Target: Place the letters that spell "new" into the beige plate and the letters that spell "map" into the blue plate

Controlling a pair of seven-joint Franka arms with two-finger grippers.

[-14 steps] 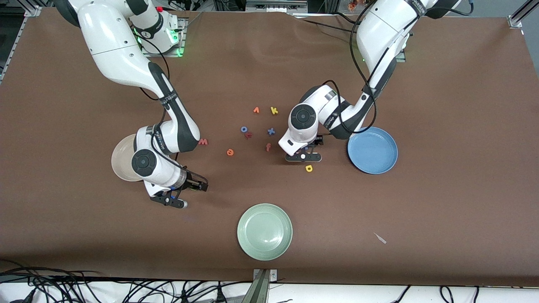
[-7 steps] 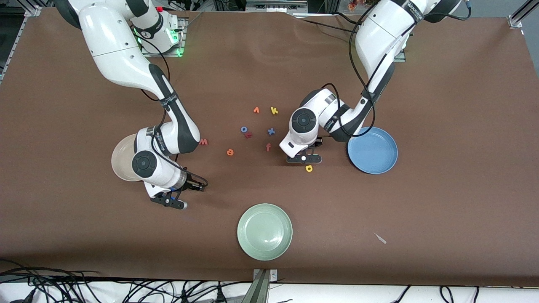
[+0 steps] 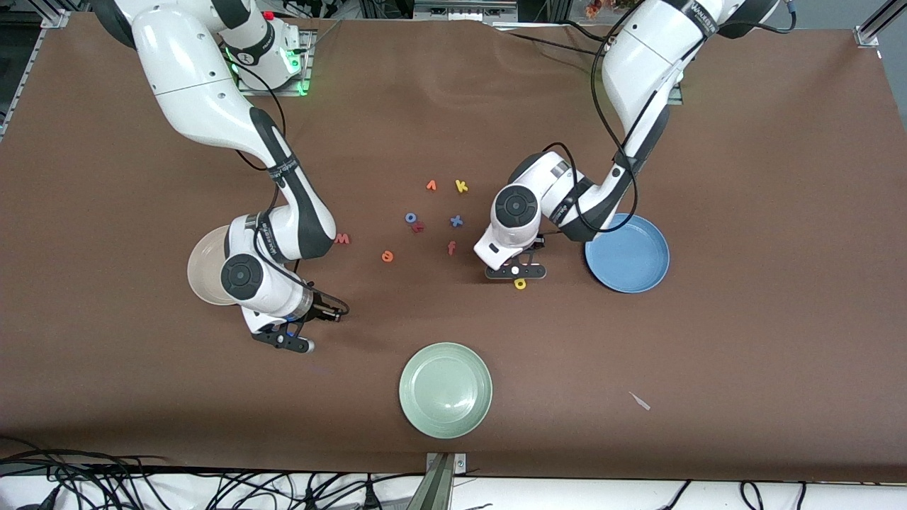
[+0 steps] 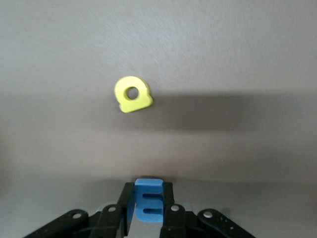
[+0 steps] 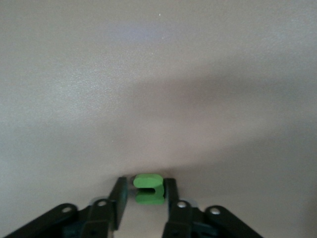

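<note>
Beside the blue plate (image 3: pixel 628 253), the left gripper (image 4: pixel 148 210) pinches the blue m (image 4: pixel 148 199) just by the yellow a (image 3: pixel 520 284), ready to carry; near the beige plate (image 3: pixel 202 273), the right gripper (image 5: pixel 144 203) pinches the green n (image 5: pixel 148 188) off the table (image 3: pixel 744 319).

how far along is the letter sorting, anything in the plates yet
Nothing is placed yet: the beige plate and the blue plate show no letters. In hand: the left tool is shut on the blue m, the right tool on the green n. Left on the table: yellow a, orange e, red w; the p is not visible.
</note>
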